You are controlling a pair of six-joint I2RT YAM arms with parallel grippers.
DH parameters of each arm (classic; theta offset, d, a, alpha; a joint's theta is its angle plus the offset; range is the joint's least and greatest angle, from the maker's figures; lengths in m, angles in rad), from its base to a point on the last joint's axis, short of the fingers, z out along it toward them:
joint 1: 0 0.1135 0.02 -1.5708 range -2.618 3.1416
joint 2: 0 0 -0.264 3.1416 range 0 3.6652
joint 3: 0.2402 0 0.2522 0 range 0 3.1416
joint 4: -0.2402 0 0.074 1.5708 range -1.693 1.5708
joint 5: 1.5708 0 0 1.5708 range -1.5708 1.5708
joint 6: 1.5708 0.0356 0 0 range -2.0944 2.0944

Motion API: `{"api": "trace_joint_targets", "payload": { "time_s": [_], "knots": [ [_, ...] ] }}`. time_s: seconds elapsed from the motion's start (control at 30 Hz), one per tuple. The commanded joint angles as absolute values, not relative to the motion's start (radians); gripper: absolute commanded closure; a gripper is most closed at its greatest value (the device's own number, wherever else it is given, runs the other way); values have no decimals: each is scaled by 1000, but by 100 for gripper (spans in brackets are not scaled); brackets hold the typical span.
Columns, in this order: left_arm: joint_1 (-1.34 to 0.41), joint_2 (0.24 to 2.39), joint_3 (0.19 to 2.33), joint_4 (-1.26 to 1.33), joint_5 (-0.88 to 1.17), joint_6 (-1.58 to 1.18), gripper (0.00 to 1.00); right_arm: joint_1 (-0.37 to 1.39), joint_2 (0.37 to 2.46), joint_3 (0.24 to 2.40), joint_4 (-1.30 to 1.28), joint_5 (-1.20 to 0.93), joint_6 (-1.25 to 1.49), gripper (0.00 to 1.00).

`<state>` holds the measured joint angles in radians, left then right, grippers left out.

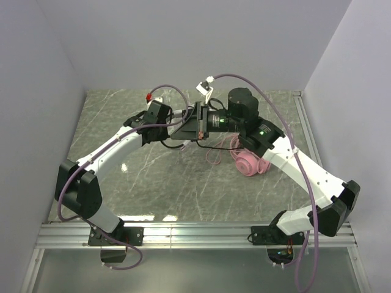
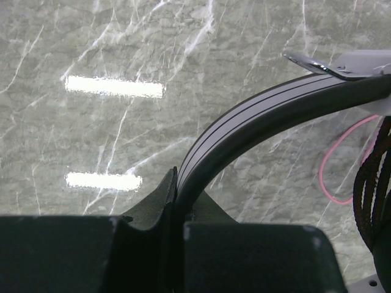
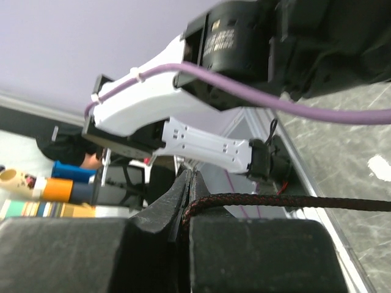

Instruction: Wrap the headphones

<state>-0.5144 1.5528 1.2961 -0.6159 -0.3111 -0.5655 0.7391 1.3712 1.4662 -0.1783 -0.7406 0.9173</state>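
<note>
My left gripper (image 2: 177, 186) is shut on the black ribbed headband (image 2: 256, 122) of the black-and-white headphones, which arcs up to a grey-white end piece (image 2: 360, 61). Coils of black cable (image 2: 369, 189) hang at the right edge. My right gripper (image 3: 188, 183) is shut on the black braided cable (image 3: 275, 200), which runs off to the right. In the top view both grippers, left (image 1: 168, 125) and right (image 1: 194, 131), meet above the table's middle and hide most of that headset. The pink headphones (image 1: 249, 163) lie on the table under the right arm, their pink cable (image 1: 214, 152) looped beside them.
The marble table (image 1: 183, 189) is walled in at the back and both sides. A metal rail (image 1: 195, 235) runs along the near edge. Purple arm cables (image 1: 269, 104) arch over the right arm. A loop of pink cable (image 2: 330, 177) shows below the headband.
</note>
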Motion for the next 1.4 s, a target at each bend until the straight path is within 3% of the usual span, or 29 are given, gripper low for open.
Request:
{"api": "trace_joint_targets", "payload": {
  "time_s": [0.0,0.23,0.6,0.9,1.37],
  "knots": [
    [-509,1537,1316,-603,-324,-566,100,805,1338,1482,-61,-736,891,100],
    [-495,1534,1312,-594,-299,-540,100,856,1342,1468,-75,-707,868,100],
    [-652,1534,1292,-606,-572,-511,100,796,1539,1833,-285,-765,784,100],
    [-765,1503,1241,-555,-701,-489,100,600,1545,1790,-144,-880,887,100],
    [-838,1391,1152,-417,-646,-434,100,476,1572,1648,101,-974,1045,100]
  ]
}}
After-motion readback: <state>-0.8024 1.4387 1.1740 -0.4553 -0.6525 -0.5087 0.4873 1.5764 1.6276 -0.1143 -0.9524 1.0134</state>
